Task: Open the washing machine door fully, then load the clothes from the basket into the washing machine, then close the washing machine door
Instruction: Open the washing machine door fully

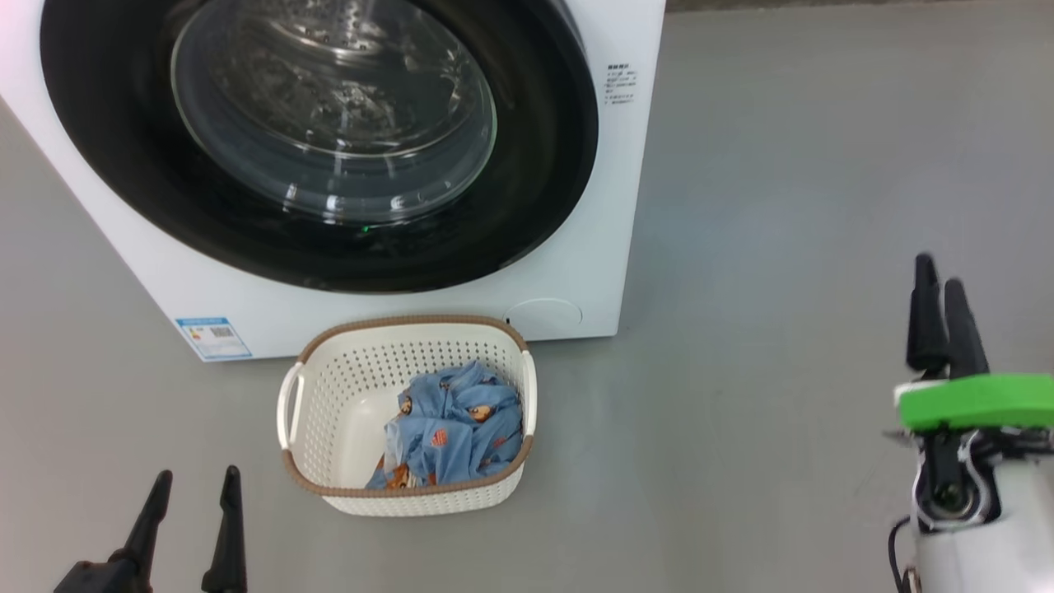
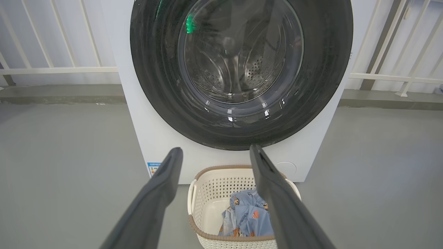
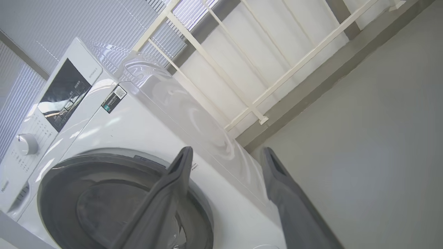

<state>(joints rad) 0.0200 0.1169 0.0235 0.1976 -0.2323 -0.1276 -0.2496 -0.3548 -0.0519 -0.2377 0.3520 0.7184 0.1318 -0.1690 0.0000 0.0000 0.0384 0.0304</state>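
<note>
The white washing machine [image 1: 593,247] stands ahead with its round black-rimmed door [image 1: 543,165] lying flat against its front. On the floor right in front of it sits the cream perforated basket [image 1: 329,387] with a brown rim, holding the light blue printed clothes [image 1: 457,432]. My left gripper [image 1: 196,482] hovers open at the lower left, short of the basket, with nothing between its fingers. The left wrist view looks between them at the door [image 2: 155,76], basket [image 2: 214,186] and clothes [image 2: 247,216]. My right gripper [image 1: 939,276] stands open and empty far to the right; its wrist view shows the machine [image 3: 145,128] tilted.
Grey floor [image 1: 782,247] spreads to the right of the machine and around the basket. A white railing [image 2: 55,69] and a low kerb run behind the machine. The control panel and a dial [image 3: 27,143] sit on the machine's top front.
</note>
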